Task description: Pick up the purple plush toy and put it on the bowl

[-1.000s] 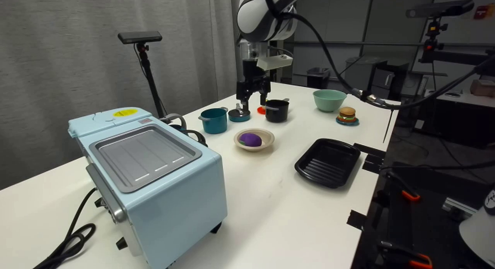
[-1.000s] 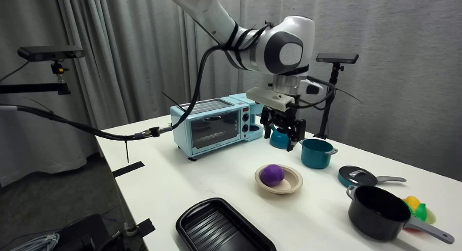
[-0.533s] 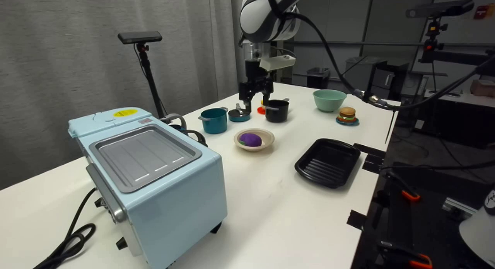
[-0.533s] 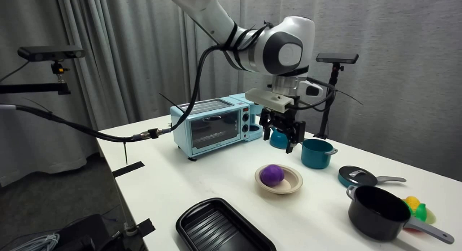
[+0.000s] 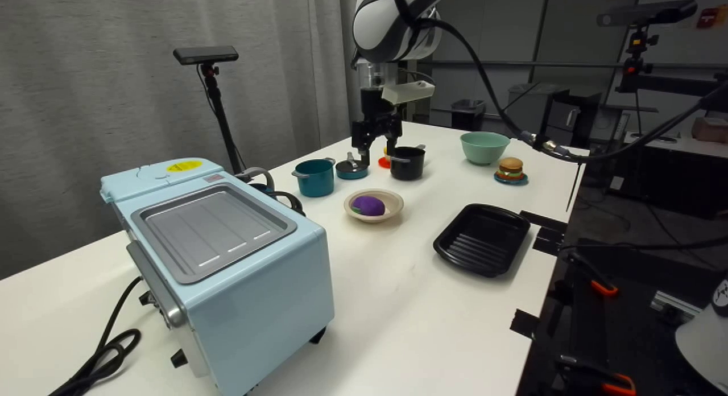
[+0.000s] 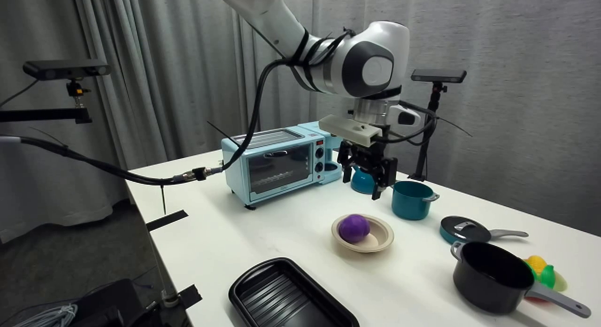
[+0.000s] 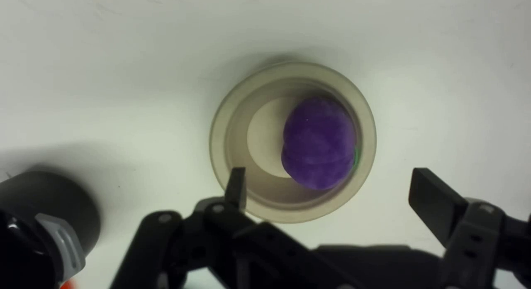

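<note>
Found the gripper (image 6: 361, 189) above the table (image 6: 281, 237) with its fingers (image 7: 435, 206) spread wide apart. Saw the purple plush toy (image 7: 319, 143) lower down and clear of them, inside the bowl (image 7: 264, 141). In the wrist view, placed the toy sideways between the two fingers, but farther up the view than the fingertips. Made it out there close against the right-hand wall of the bowl, with bare bowl floor to its left. Could not judge the drop from fingertips to toy from that angle; saw a plain gap in both exterior views.

Spotted a sliver of green (image 7: 356, 157) between toy and bowl wall in the wrist view, mostly hidden; found green at the toy's end in an exterior view too. Could not see the toy's underside. Lost a stretch of the bowl's rim behind one finger in the wrist view.

Had trouble picking one dark fingertip out from the black pot (image 5: 407, 164) in an exterior view. Found that pot cut off at the lower left of the wrist view. Saw a blue vessel (image 6: 362, 180) partly covered by the gripper in an exterior view. Glimpsed toy food (image 6: 548, 275) half concealed behind the black pot. Found the ribbed black pan (image 6: 291, 299) cut off by the lower edge in an exterior view.
</note>
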Robot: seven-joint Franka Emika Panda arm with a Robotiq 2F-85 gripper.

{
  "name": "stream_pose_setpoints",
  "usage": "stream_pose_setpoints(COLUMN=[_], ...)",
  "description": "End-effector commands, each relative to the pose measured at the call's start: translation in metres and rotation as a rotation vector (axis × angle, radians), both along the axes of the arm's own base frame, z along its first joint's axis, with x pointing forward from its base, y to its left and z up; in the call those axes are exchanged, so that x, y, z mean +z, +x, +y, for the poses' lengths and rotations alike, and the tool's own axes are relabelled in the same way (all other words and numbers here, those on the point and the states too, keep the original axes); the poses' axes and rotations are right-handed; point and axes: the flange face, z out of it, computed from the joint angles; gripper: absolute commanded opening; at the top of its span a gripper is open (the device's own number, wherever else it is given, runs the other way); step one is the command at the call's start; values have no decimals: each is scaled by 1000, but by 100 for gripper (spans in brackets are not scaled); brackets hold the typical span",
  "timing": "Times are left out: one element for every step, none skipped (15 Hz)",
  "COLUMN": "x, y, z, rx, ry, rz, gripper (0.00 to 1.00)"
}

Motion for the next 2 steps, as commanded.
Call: stream_pose_setpoints(x=[1,1], y=[0,0], z=[0,0], rx=[0,0], ry=[0,0], rz=[1,1], gripper=[100,100])
